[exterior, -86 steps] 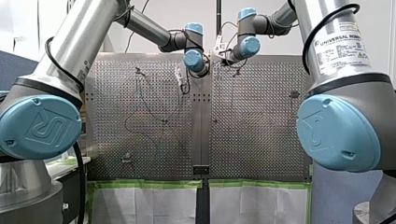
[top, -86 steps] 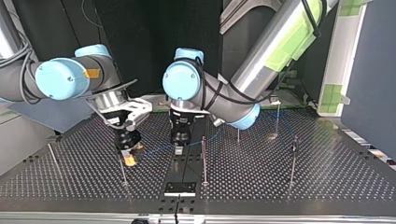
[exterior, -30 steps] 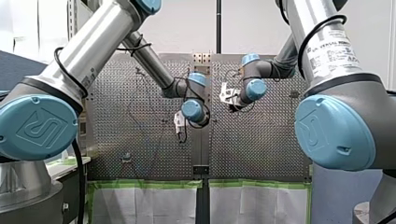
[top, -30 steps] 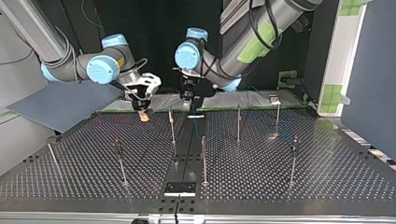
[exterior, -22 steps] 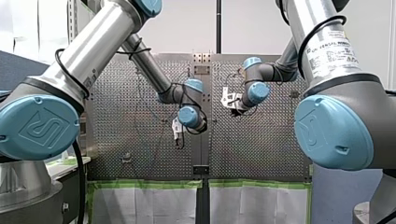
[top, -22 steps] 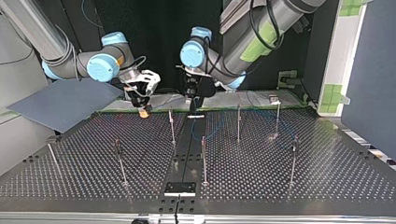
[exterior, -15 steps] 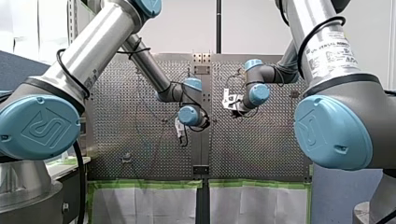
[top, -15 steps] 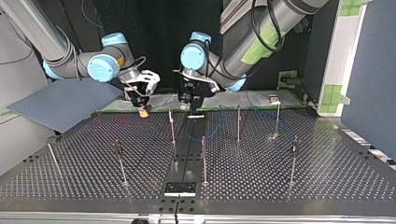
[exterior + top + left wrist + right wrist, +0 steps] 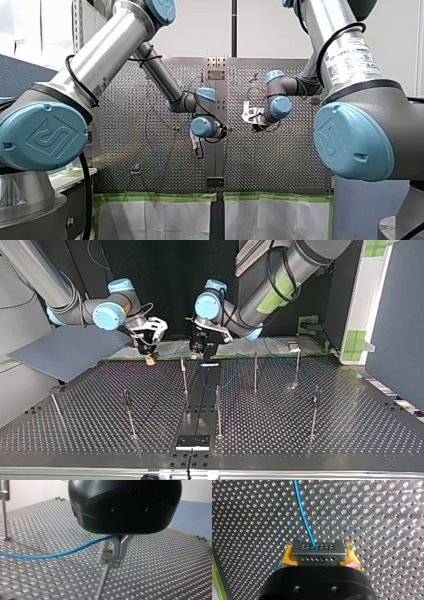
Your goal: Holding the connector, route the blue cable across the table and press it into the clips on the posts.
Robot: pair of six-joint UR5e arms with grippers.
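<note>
The perforated metal surface (image 9: pixel 350 435) before me carries thin upright posts (image 9: pixel 218 410), well apart. A dark strip (image 9: pixel 200 405) runs down its middle, and the blue cable (image 9: pixel 62 553) trails low over it.

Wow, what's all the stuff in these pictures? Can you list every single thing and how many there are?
Table: one, silver metal full of little holes, under everything.
Posts: seven, thin grey metal, standing across the table.
Connector: one, grey metal with small holes, held above the table.
Blue cable: one, blue, leaving the connector and trailing over the table.
Dark plate: one, black, at the table's near edge in the top view.
Flat sheet: one, grey-blue, beside the table at the top view's left.
Left gripper: one, black with metal fingers, shut on the blue cable.
Right gripper: one, black with yellow pads, shut on the connector.
</note>
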